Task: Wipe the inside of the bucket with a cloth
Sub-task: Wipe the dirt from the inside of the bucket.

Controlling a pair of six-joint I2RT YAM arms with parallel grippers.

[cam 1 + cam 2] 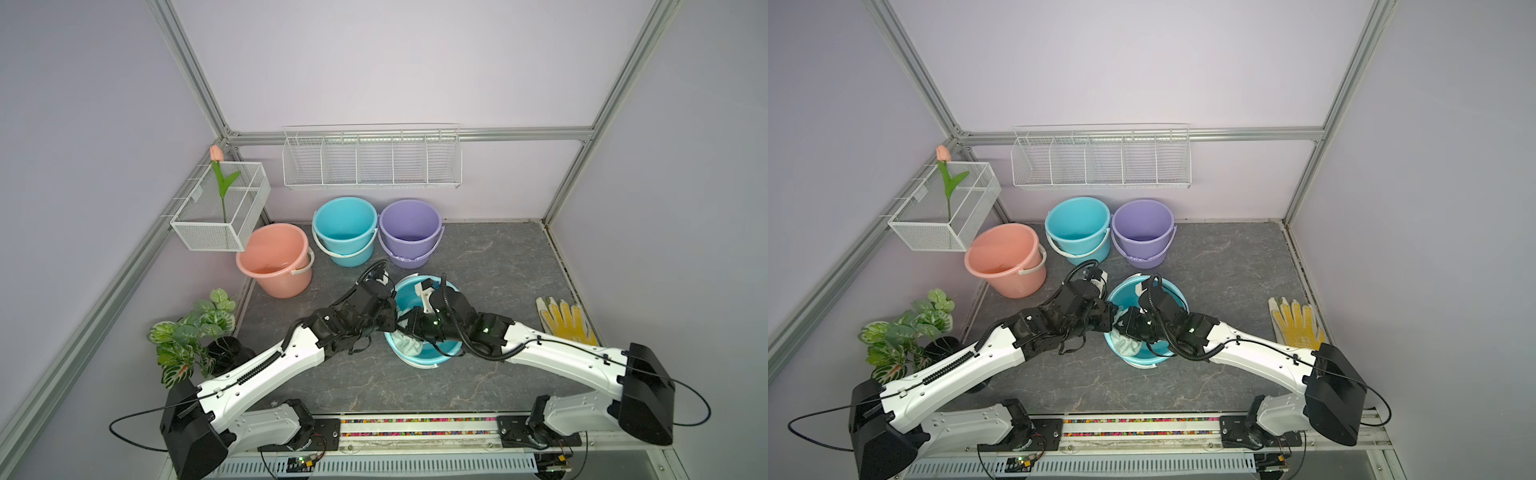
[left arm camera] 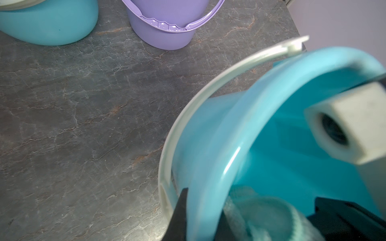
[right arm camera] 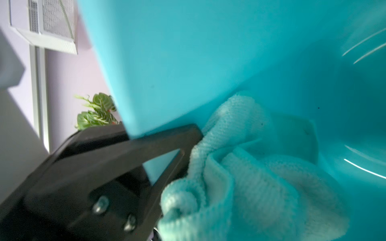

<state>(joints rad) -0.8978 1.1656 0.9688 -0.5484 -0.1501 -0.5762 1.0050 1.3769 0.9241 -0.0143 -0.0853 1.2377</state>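
The bucket (image 1: 417, 358) is teal with a white handle and stands tilted at the front middle of the floor, seen in both top views (image 1: 1144, 360). My left gripper (image 1: 392, 311) is shut on its rim. In the left wrist view one dark finger (image 2: 180, 208) lies outside the bucket wall (image 2: 208, 167) and the other inside. The mint-green cloth (image 1: 405, 341) is bunched inside the bucket. My right gripper (image 1: 406, 328) reaches into the bucket, shut on the cloth (image 3: 240, 187). Its fingertips are hidden by the folds in the right wrist view.
A salmon bucket (image 1: 276, 259), a teal bucket (image 1: 345, 230) and a purple bucket (image 1: 409, 232) stand at the back. A yellow-and-white glove (image 1: 565, 322) lies at the right. A potted plant (image 1: 195, 332) stands at the left, below a wire basket (image 1: 220, 216). A wire shelf (image 1: 372, 160) hangs on the back wall.
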